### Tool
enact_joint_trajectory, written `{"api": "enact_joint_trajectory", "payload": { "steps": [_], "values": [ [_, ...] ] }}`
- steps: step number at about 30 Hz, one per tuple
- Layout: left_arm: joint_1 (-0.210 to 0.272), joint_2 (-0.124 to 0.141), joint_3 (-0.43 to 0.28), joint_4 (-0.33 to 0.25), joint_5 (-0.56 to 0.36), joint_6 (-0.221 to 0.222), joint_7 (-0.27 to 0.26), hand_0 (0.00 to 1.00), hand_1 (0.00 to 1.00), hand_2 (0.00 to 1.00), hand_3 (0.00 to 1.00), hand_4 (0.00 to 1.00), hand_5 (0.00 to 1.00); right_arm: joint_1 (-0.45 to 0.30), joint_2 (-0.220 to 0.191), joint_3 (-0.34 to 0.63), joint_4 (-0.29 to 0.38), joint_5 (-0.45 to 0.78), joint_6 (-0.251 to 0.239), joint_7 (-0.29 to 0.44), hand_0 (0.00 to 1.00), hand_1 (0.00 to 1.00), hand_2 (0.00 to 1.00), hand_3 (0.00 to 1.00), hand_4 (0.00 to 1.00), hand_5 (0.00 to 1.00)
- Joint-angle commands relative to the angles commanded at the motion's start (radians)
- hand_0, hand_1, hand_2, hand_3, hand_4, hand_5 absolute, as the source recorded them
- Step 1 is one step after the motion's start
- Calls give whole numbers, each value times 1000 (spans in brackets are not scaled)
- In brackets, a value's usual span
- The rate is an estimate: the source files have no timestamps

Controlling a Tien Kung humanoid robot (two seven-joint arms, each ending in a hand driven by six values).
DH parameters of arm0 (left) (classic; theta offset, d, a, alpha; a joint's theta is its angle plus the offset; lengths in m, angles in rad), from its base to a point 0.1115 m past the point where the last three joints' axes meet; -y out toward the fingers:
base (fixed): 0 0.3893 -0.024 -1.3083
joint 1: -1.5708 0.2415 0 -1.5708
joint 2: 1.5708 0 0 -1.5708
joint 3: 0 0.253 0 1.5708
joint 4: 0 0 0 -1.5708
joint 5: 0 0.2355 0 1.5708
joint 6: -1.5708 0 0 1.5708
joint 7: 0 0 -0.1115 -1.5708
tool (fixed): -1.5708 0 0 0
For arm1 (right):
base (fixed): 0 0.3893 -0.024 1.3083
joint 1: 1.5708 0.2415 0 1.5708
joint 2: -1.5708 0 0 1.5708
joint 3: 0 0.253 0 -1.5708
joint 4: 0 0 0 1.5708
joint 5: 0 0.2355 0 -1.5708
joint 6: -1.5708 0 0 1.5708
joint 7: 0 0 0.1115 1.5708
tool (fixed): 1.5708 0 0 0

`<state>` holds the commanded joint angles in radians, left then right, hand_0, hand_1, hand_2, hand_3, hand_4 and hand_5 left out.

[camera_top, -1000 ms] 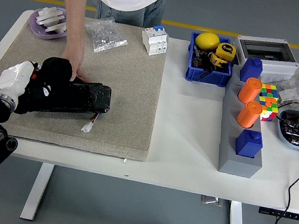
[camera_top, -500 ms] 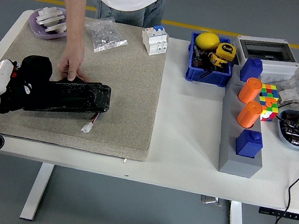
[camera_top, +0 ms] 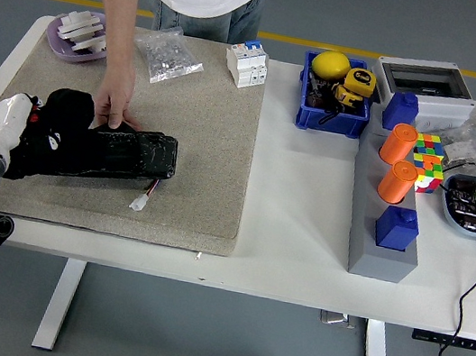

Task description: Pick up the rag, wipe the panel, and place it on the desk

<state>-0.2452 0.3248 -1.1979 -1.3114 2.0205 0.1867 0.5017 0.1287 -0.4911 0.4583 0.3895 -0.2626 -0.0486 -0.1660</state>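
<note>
My left hand presses the black rag on the panel, fingers clutching it, while a person's hand steadies the panel

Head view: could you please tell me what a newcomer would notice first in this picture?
Probably the long black panel on the beige mat at left, with the robot's left hand on its left end and a person's hand steadying its far edge. Next, the two orange cylinders on the grey block at right, beside a colourful puzzle cube.
</note>
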Motion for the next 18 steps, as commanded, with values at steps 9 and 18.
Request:
{"api": "enact_joint_trajectory", "payload": {
  "steps": [9,18],
  "values": [
    [-44,13,145,-23,-27,-7,8,214,191,526,533,304,2,3,-2,-4,0,3,4,-3,734,508,652,604,998,597],
    [-91,15,252,-57,-43,-12,16,217,189,527,536,314,2,6,-4,-8,0,5,8,-5,734,508,652,603,998,598]
  ]
}}
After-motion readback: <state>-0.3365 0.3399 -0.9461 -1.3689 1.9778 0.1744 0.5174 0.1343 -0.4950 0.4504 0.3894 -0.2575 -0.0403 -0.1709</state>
